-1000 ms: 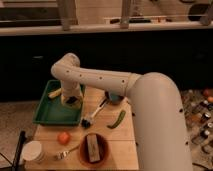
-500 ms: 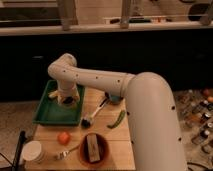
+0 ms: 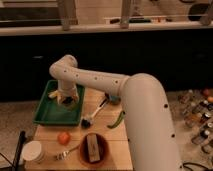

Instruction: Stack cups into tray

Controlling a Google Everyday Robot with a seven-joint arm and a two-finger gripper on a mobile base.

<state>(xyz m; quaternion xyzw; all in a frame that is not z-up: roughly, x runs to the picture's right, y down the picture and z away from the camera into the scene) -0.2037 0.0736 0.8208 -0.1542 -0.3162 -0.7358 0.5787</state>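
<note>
The big white arm [image 3: 100, 82] reaches across from the right, and its gripper [image 3: 66, 99] hangs low over the back right part of the green tray [image 3: 50, 116], inside the rim. Its fingers are drawn together. Right under them, within the tray, sits a dark olive cup [image 3: 69, 103]; whether the fingers actually pinch its edge I cannot tell from here. A yellow item [image 3: 52, 94] lies in the tray's far left part, just beside the gripper. The teal cup [image 3: 114, 99] is outside the tray, well off to its right on the wooden table [image 3: 115, 145], partly tucked behind the arm. Between that cup and the tray lies a brush [image 3: 91, 119] with a pale handle, its head pointing toward the tray's near right corner. A curved green pepper [image 3: 118, 120] lies further right of the brush. In front of the tray sits an orange [image 3: 63, 137], and beyond it, nearer the table's front edge, a reddish-brown bowl [image 3: 82, 150] with a brown block [image 3: 92, 148] in it, a fork [image 3: 64, 153] to the bowl's left, and a white round container [image 3: 32, 150] at the front left corner
</note>
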